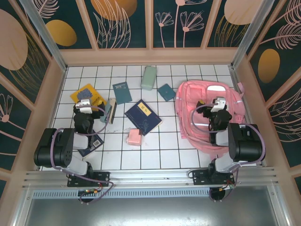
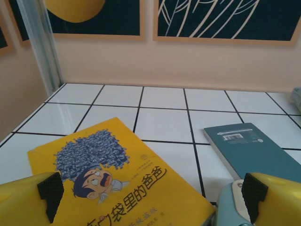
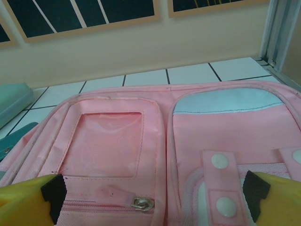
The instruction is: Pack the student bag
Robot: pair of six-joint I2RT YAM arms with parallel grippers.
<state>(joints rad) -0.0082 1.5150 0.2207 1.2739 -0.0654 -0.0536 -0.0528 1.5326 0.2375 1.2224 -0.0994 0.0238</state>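
Pink fabric first: the student bag (image 1: 188,101) lies flat at the right of the white tiled table (image 1: 155,153), front pockets up. Your right gripper (image 3: 155,193) hangs over it, jaws spread wide and holding nothing. Next in size, a dark blue book (image 1: 143,117) sits mid-table. A yellow book (image 2: 108,188) lies at the left under your left gripper (image 2: 151,193), which is also spread and empty. A teal book (image 2: 254,150) lies near the yellow one. A pale green case (image 1: 149,77) rests toward the back, and a small pink box (image 1: 135,137) sits just beside the blue book's near corner.
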